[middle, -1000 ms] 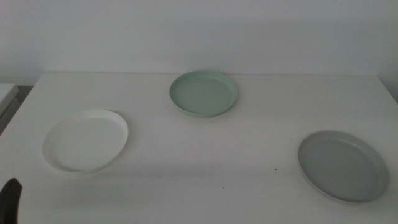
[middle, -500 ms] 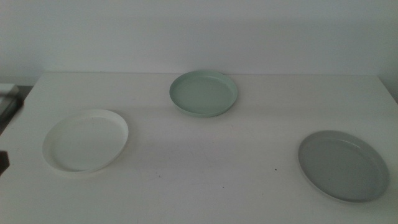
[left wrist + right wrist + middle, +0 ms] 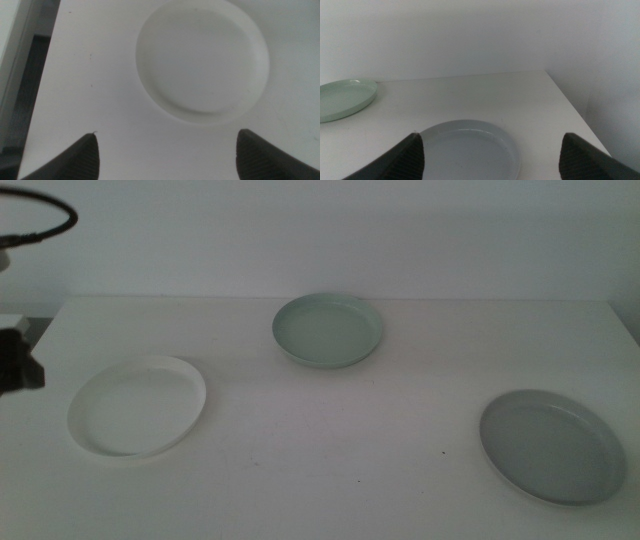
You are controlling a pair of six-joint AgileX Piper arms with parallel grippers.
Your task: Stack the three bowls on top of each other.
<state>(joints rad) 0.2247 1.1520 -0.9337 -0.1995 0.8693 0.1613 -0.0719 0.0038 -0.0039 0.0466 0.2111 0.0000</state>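
The left hand (image 3: 165, 152), released wide, hangs above the white bowl (image 3: 202, 60). The right hand (image 3: 492, 155), also released, faces the grey bowl (image 3: 467, 150); the mint bowl (image 3: 327, 329) sits apart on the counter (image 3: 400, 400).

Perhaps a lab: bare white table (image 3: 330, 440), blank wall (image 3: 330, 230).

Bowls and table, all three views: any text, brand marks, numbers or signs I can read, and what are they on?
None: no text, label, number or sign shows in any view.
White bowl: plain.
Green bowl: plain.
Grey bowl: plain.
Table: only a few tiny dark specks, not writing.
Left gripper and right gripper: dark jaws, unmarked.
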